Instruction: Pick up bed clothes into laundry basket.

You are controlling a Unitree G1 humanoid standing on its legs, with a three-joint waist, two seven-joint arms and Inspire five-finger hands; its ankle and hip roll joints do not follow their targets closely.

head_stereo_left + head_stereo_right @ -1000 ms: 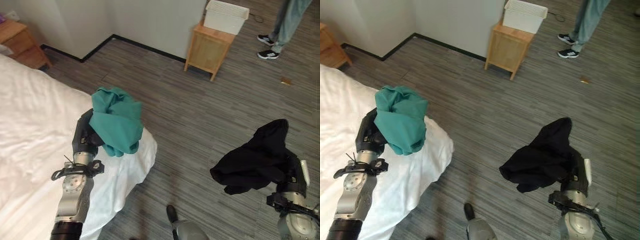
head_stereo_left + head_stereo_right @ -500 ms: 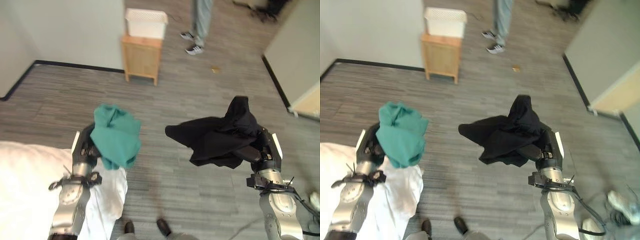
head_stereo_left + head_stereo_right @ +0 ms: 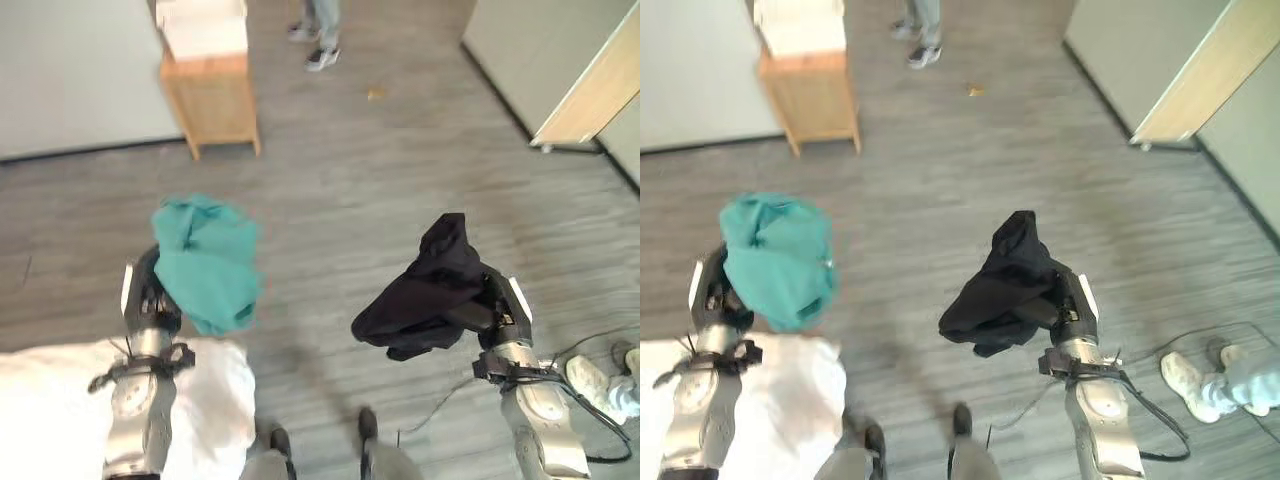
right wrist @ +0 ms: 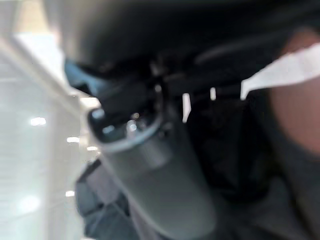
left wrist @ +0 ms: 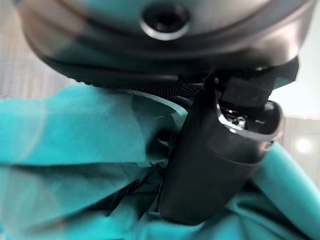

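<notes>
The left hand (image 3: 146,296) grips the teal garment (image 3: 205,262) above the bed corner (image 3: 215,385); the right hand (image 3: 495,312) seems clenched on the black garment (image 3: 425,292), over the floor (image 3: 330,180).

I see even, soft indoor light on the grey floor (image 3: 330,180), with faint shadows beneath both arms. My head views smear slightly at the edges. The right wrist view is heavily blurred, with bright glare spots; the left wrist view is soft up close.
</notes>
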